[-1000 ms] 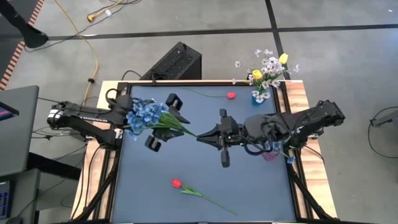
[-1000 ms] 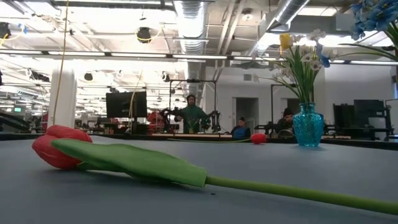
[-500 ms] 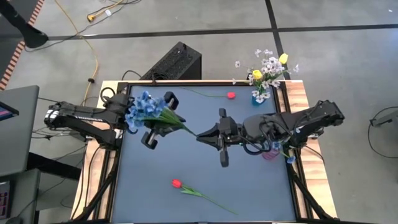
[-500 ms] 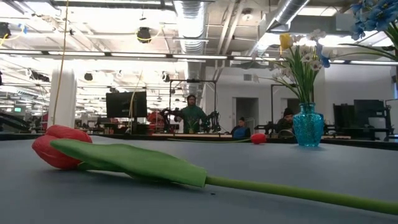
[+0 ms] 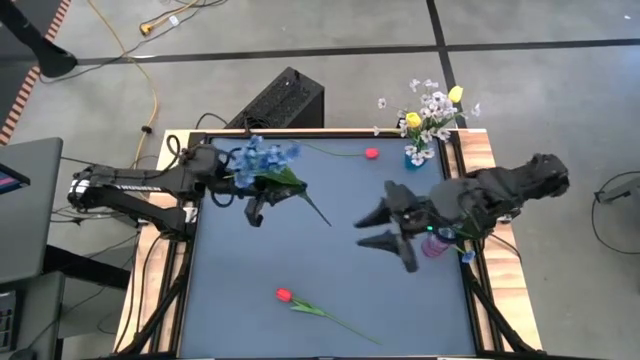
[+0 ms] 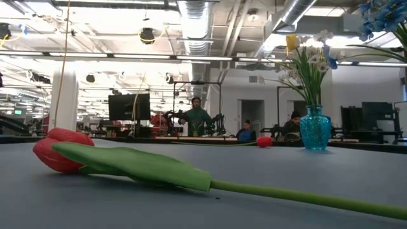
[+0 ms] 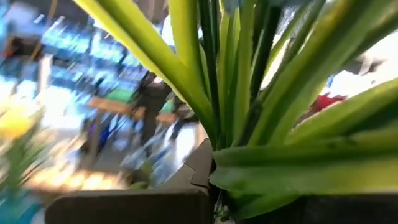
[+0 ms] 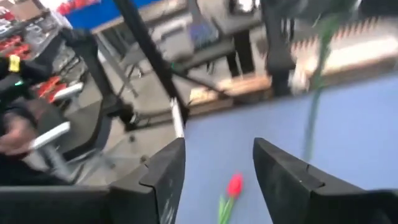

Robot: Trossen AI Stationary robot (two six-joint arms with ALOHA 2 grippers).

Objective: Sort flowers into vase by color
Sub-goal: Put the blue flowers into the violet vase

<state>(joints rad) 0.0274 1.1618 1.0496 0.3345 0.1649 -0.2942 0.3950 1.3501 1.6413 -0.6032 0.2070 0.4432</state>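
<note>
Stems are what we are watching: the left tool is clenching the blue flower bunch by its green stalks, blossoms pointing toward the table's far edge and the stem tips trailing out toward the table's middle, so the bunch's long axis is running slantwise across the far left part of the table. We are seeing the right tool hanging released, fingers spread and holding nothing, near the right edge, well apart from the bunch. The blue vase with white and yellow flowers is standing at the far right corner, across the table from the bunch, so we judge that the left arm is facing a long carry. One red tulip is lying near the front, another by the far edge.
</note>
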